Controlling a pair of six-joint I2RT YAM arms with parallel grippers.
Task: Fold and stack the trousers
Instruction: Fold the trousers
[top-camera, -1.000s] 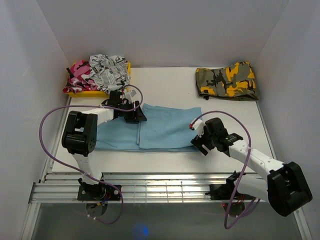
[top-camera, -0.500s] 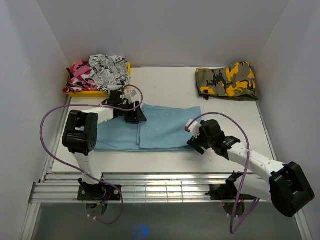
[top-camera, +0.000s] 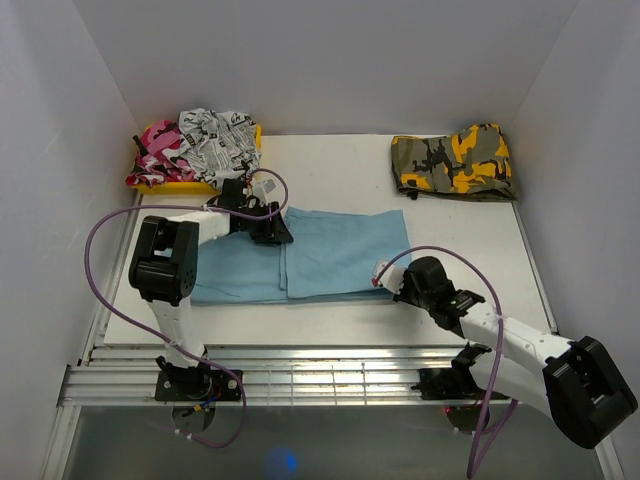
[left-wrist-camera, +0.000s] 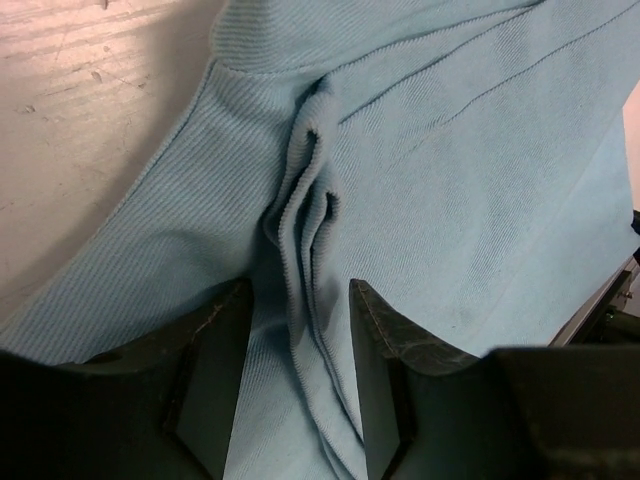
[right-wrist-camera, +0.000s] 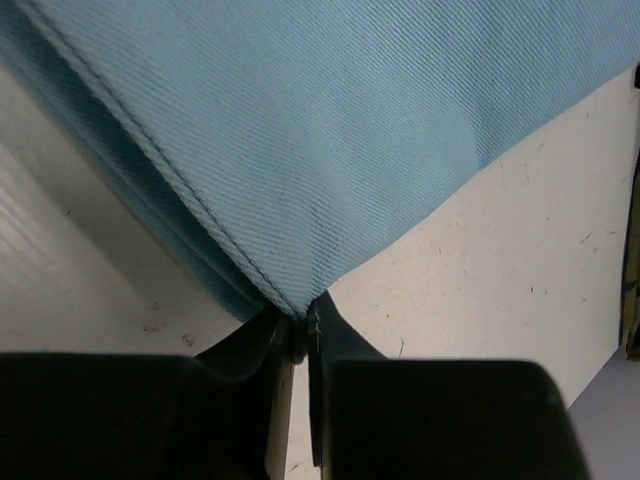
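Observation:
The light-blue trousers (top-camera: 330, 255) lie folded across the middle of the white table (top-camera: 330, 165). My left gripper (top-camera: 272, 232) is pressed down on their far edge at the fold. In the left wrist view, the left gripper (left-wrist-camera: 300, 290) has its jaws apart on either side of a bunched ridge of the trousers (left-wrist-camera: 450, 150), with a gap on both sides. My right gripper (top-camera: 395, 287) sits low at the near right corner of the cloth. In the right wrist view, the right gripper (right-wrist-camera: 303, 318) is shut on that corner of the trousers (right-wrist-camera: 330, 130).
A folded camouflage garment (top-camera: 455, 162) lies at the back right of the table. At the back left, a yellow tray (top-camera: 192, 186) holds a pink garment (top-camera: 155, 150) and a black-and-white one (top-camera: 215, 140). White walls close in both sides. Metal rails (top-camera: 320, 375) run along the near edge.
My right gripper came down and left to the near right corner of the trousers and shut on it. The left jaws narrowed slightly around the cloth ridge.

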